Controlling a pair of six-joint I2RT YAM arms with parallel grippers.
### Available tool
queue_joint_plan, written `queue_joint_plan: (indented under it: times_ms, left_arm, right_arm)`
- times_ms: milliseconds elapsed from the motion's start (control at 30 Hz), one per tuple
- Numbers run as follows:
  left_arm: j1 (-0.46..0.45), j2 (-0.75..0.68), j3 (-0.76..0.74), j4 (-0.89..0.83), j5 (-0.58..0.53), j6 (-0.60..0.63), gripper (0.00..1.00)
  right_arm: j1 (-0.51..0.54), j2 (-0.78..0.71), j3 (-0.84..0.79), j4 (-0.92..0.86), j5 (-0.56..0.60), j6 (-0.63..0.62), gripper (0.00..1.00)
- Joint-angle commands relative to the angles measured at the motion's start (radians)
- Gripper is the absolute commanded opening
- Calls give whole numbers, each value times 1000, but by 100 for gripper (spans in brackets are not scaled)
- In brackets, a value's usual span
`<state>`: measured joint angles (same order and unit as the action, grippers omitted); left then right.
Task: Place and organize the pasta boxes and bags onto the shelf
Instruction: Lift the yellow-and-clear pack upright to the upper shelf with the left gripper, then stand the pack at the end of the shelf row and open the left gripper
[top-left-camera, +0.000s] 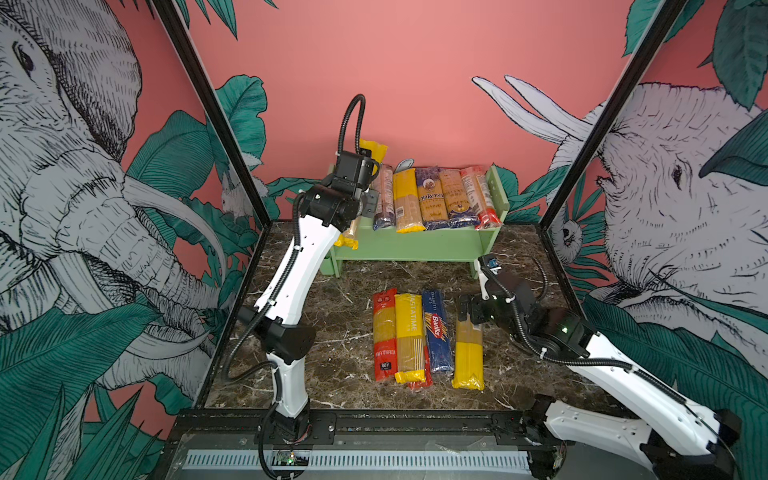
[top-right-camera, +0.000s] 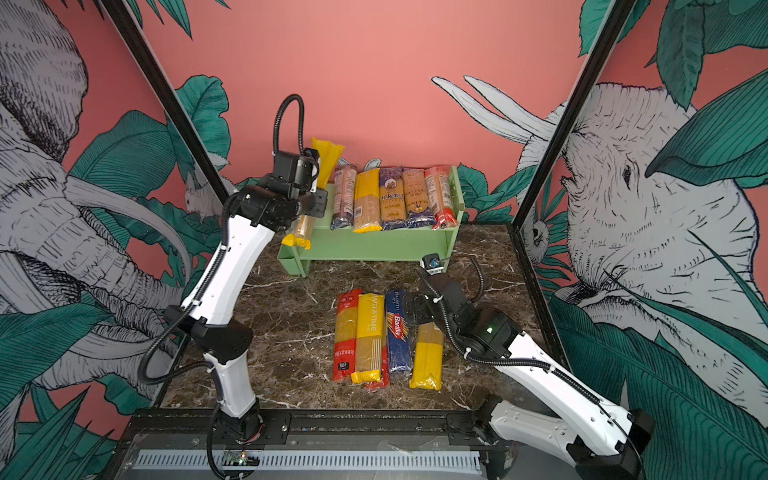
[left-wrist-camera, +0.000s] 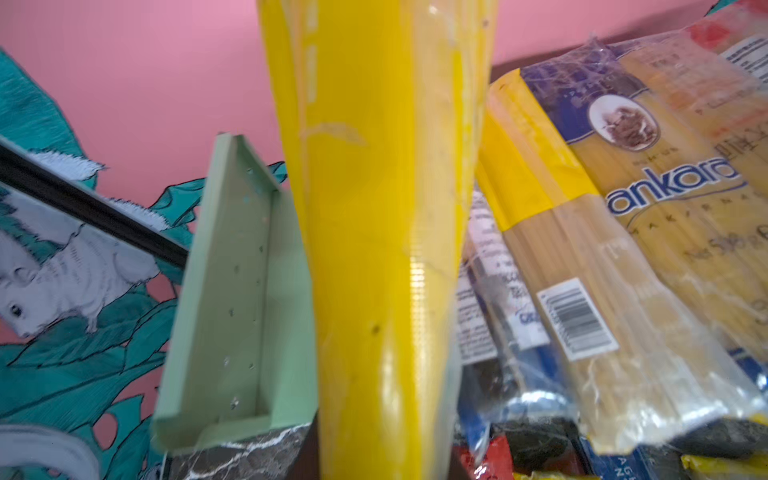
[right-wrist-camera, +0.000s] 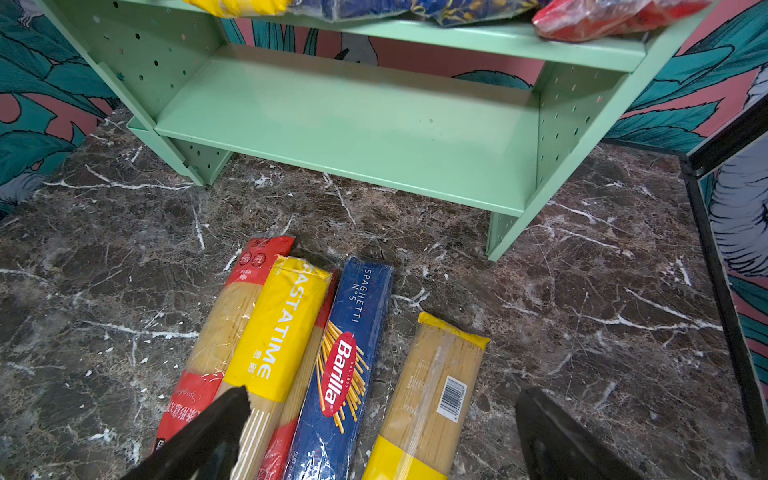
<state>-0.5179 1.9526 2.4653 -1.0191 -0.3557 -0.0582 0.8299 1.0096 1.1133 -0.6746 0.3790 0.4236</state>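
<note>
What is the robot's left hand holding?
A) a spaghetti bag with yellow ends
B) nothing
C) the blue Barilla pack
A: the left gripper is shut on the yellow-ended spaghetti bag; the Barilla pack lies on the table.

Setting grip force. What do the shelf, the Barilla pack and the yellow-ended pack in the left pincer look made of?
Shelf: likely painted sheet metal, satin green; thin folded edges, punched holes.
Barilla pack: glossy printed film, probably; creases and glare, though thin carton possible.
Yellow-ended pack: thin shiny plastic film; wrinkles, highlights, seam.

Spread claw (right-wrist-camera: 384, 401) over spaghetti packs (right-wrist-camera: 286, 324)
</note>
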Motion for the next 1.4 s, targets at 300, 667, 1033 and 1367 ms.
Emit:
queue_joint_plan:
  times_ms: [300,667,1033,1367]
  left_arm:
    - [56,42,115,299,37,-8,0]
    - [129,99,116,327,114,-87,2]
    - [156,131,111,324,178,-128,23]
    - [160,138,101,320,202,-136,46]
  right_arm:
    - [-27,52,88,-55,29,-18,99]
    - [-35,72,106,-77,33,-3,99]
    - [-37,81,112,-77,35,1,99]
    - [-41,60,105,-88,47,2,99]
